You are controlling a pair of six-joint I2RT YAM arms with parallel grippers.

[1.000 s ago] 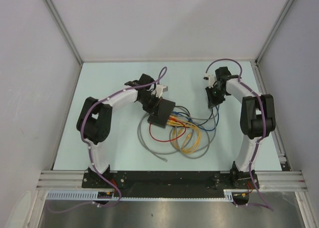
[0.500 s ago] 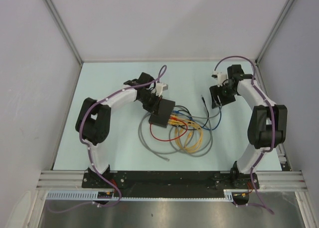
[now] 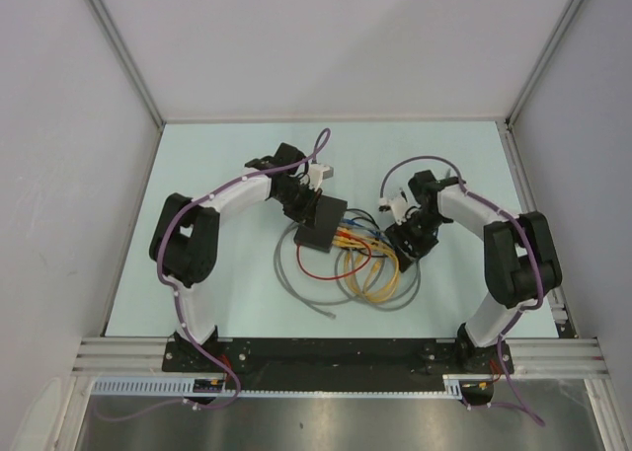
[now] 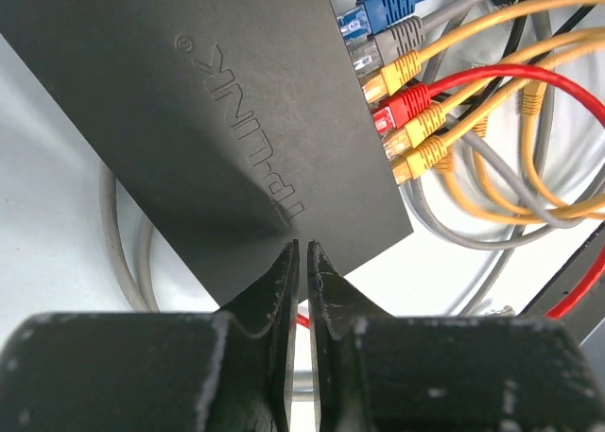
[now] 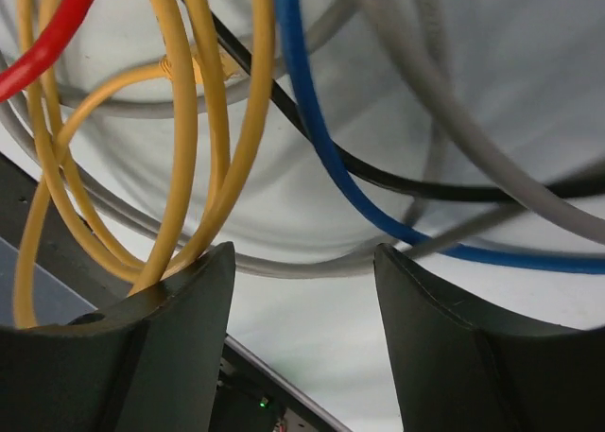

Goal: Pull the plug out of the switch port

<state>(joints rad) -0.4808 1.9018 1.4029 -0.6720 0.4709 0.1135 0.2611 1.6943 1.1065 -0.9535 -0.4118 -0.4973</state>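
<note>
Step in hand, by my reading: the brace is on, the reach for the plug is not yet made, and no plug is gripped.

Left end effector [image 4: 302, 252]: fingers all but closed, a hairline gap only, nothing between them; tips set down on the top face of the switch [image 4: 208, 120] near its closest corner; reads as a hold-down, not a grasp.

Switch: flat on the desk [image 3: 217, 155], directly under and ahead of the left end effector; its socket edge runs off up and to the right of those tips, apart from them; plugs are seated there in a row: blue plug [image 4: 354, 21], grey plug [image 4: 378, 46], red plug [image 4: 402, 106], several yellow plugs [image 4: 421, 158].

Right end effector [image 5: 302, 262]: fingers spread wide, holding nothing; just beyond them lie loose loops; yellow cables [image 5: 184, 120] pass close by one finger, touching or not I cannot tell; blue cable [image 5: 288, 35] and black cable [image 5: 255, 76] cross ahead of the gap; a loose yellow plug, but no socket, shows in its wrist view; from above it sits over the tangle on the socket side of the switch, apart from the box.

Next move calls for: right end effector brought to the socket row and squared on one plug's boot (the task does not say which); close on the latch tab; pull straight out along the cable's line; hold-down kept firm, lest the light box slide with the pull.
</note>
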